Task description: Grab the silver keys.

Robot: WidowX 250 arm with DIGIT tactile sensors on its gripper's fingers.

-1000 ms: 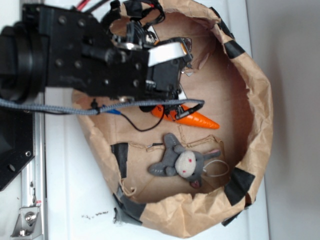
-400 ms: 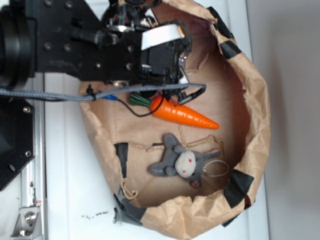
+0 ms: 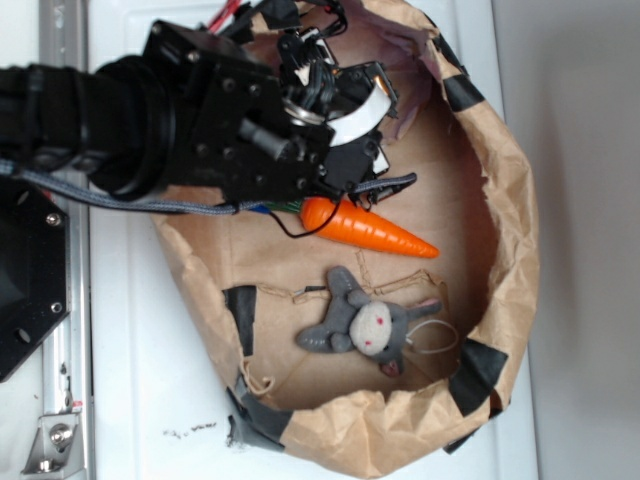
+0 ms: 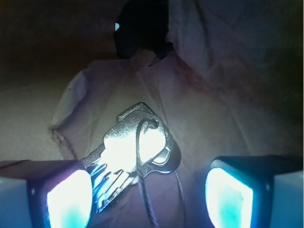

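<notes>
The silver keys lie on the brown paper in the wrist view, a small shiny bunch on a thin wire ring. My gripper is open and low over them. The key blades lie against the left fingertip, while the right fingertip stands apart from the bunch. In the exterior view the gripper is inside the paper bag near its upper wall, and the keys are hidden under it.
The crumpled brown paper bag with black tape patches walls in the whole area. An orange carrot lies just below the gripper. A grey plush bunny lies lower down. A grey cable runs along the arm.
The arm has tilted and shifted to the right. The carrot, almost in full view just before, now has its green top partly covered.
</notes>
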